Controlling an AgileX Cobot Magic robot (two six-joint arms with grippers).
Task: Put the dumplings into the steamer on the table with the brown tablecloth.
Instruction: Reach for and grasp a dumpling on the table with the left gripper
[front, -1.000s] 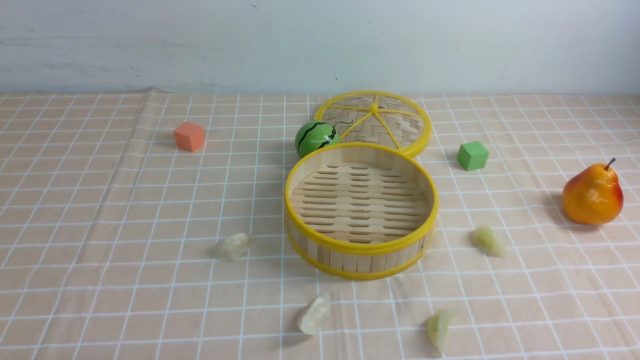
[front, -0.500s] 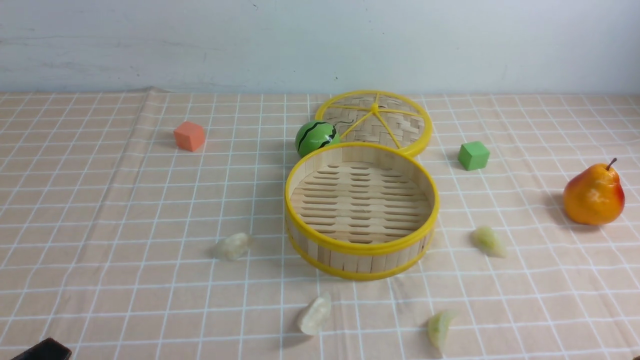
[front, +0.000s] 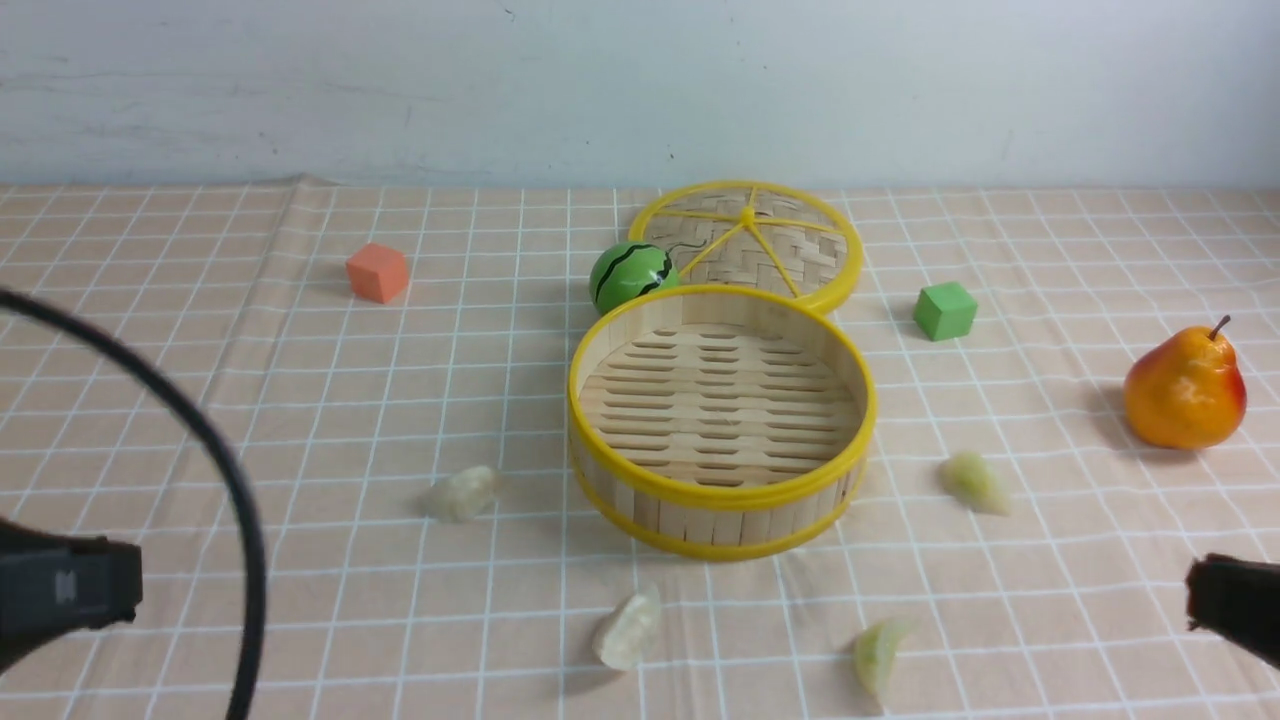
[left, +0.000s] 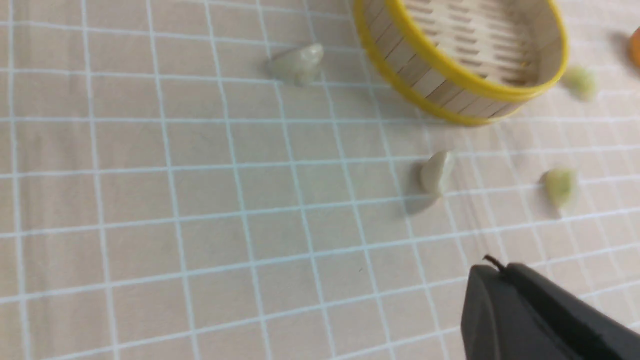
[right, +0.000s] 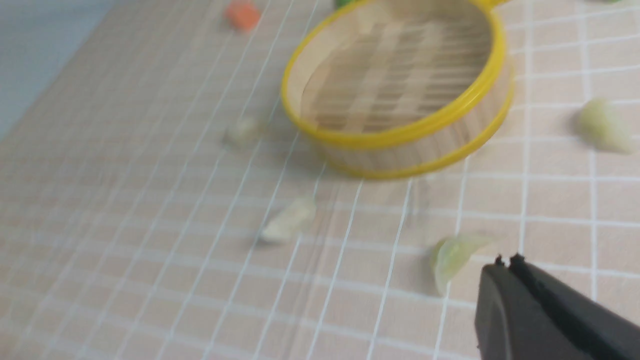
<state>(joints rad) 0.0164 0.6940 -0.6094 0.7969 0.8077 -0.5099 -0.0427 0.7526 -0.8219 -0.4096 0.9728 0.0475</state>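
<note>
While left end effector (left: 492, 262) and right end effector (right: 507, 260) are seen closed, empty, green dumpling (right: 452, 255) just ahead of right could be shoved if unopened.

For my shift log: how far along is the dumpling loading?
Done: nothing, the steamer is empty. In hand: nothing; left gripper and right gripper are shut on nothing. To do: left cream dumpling, near cream dumpling, near green dumpling and right green dumpling all lie on the tablecloth.
</note>
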